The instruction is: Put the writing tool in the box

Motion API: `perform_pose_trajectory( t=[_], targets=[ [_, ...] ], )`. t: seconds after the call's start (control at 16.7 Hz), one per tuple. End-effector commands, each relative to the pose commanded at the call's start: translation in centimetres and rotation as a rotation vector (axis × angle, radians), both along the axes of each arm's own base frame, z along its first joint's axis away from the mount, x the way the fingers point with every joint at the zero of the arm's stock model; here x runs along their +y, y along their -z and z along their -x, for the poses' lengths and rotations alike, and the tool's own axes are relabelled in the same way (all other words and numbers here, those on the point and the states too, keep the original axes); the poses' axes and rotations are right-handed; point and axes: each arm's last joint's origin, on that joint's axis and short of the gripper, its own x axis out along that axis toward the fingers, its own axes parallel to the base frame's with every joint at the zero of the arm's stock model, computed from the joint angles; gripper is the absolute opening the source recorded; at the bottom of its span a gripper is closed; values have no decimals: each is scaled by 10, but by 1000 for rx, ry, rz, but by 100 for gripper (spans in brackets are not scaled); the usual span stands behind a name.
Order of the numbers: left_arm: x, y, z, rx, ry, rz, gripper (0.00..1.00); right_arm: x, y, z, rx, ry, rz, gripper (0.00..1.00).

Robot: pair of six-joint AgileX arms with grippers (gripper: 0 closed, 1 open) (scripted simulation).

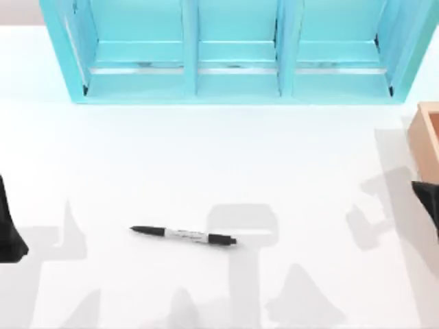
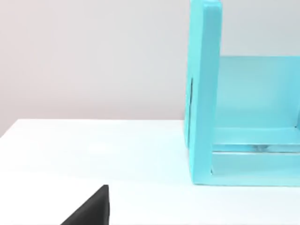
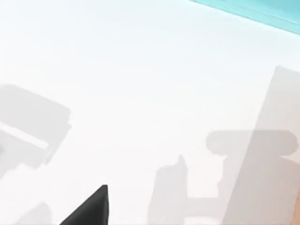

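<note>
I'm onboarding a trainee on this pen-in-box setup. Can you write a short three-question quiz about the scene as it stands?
1. True or false: the marker pen already lies inside the tan box.
2. How many compartments does the turquoise shelf unit show in the top view?
3. Multiple choice: the tan box sits at the A) left edge, B) right edge, C) middle of the table.

Key
1. False; it lies flat on the table, left of centre toward the near edge.
2. Three.
3. B.
</note>
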Motion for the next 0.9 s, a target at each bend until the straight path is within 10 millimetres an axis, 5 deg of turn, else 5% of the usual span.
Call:
perform_pose_trajectory(
  t=[0.36, 0.66, 0.9],
  targets=[
    [0, 0, 0, 0, 0, 0, 100, 78, -13, -84, 514, -301, 228, 100],
    [0, 0, 0, 0, 0, 0, 100, 166, 19, -146, 835, -551, 416, 100],
    [0, 0, 0, 0, 0, 0, 100, 230, 53, -178, 936, -728, 506, 100]
  ],
)
